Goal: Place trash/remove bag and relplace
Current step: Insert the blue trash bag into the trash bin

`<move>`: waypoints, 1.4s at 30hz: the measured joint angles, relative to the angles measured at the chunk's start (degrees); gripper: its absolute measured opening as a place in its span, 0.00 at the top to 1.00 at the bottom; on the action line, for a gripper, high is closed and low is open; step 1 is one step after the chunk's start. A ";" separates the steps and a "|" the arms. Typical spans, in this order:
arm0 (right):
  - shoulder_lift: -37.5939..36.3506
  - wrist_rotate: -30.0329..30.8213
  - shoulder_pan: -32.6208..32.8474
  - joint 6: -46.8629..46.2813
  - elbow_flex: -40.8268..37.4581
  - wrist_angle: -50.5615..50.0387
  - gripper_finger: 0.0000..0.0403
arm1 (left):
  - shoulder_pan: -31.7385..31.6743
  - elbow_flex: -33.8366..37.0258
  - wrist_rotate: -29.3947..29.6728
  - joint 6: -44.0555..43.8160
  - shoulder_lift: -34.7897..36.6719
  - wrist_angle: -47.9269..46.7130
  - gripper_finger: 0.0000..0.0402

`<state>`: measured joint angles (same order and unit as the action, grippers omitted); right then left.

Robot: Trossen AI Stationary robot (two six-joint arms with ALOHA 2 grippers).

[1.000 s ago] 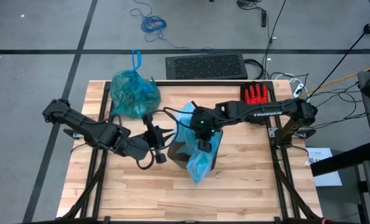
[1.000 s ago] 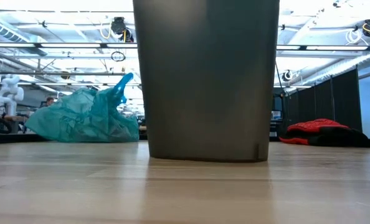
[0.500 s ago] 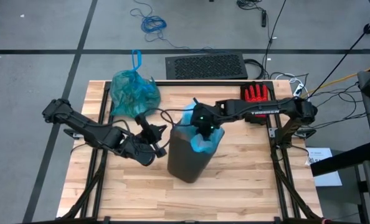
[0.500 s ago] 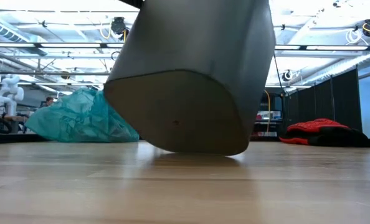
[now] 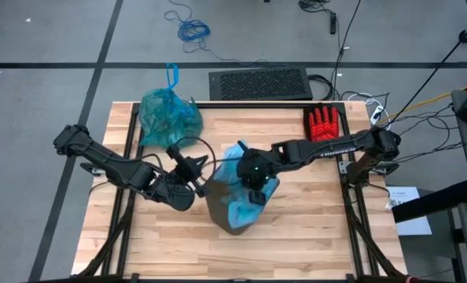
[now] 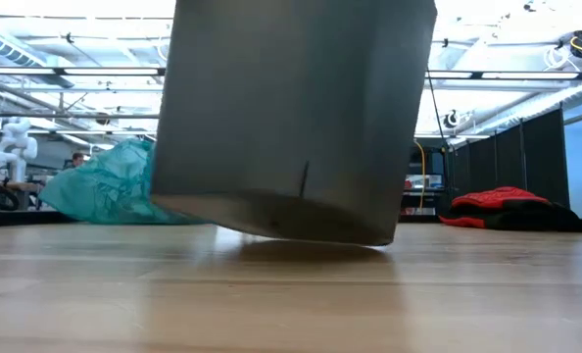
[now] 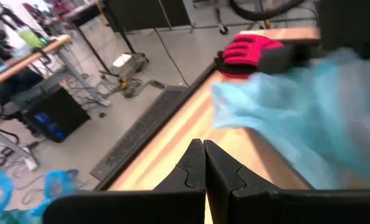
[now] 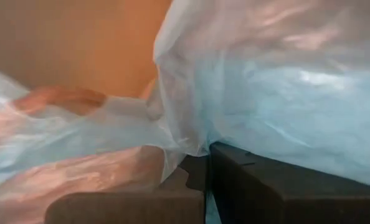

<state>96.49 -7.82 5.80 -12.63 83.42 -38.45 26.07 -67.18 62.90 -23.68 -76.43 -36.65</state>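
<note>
High view: right end effector [image 5: 254,189] pinching pale blue bag [image 5: 245,206] over tilted bin [image 5: 220,204]; left end effector [image 5: 199,167] pressed together beside it.

I see a pale wood-plank counter [image 5: 312,236], a matt grey bin [image 6: 291,118], thin crinkly sky-blue plastic [image 5: 245,208], and the glossy teal bag [image 5: 169,118].

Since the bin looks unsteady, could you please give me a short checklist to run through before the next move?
1. Grey bin flat on the table: not ok, tilted, one edge lifted.
2. Right gripper shut on the pale blue bag: ok.
3. Left gripper shut beside the bin: ok; holding anything: no.
4. Pale blue bag seated around the bin's rim: not ok, bunched on one side.
5. Tied teal bag clear of the bin: ok.
</note>
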 joint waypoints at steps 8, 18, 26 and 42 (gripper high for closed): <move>0.44 0.43 1.94 1.52 0.09 6.16 1.00 | 0.59 1.72 4.47 -5.36 5.25 -2.95 1.00; 4.94 3.92 -0.01 1.71 0.66 5.57 1.00 | 0.73 12.49 4.66 -12.02 11.43 2.73 1.00; 5.54 9.14 -0.83 4.55 9.42 -5.78 1.00 | 0.76 16.02 4.89 -11.91 12.03 9.44 1.00; 7.24 9.34 2.23 3.88 17.44 -9.39 1.00 | 2.28 16.11 8.01 -11.91 12.11 9.69 1.00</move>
<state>103.73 1.53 8.03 -8.75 100.86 -47.84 28.35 -51.07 70.91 -35.59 -64.31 -26.96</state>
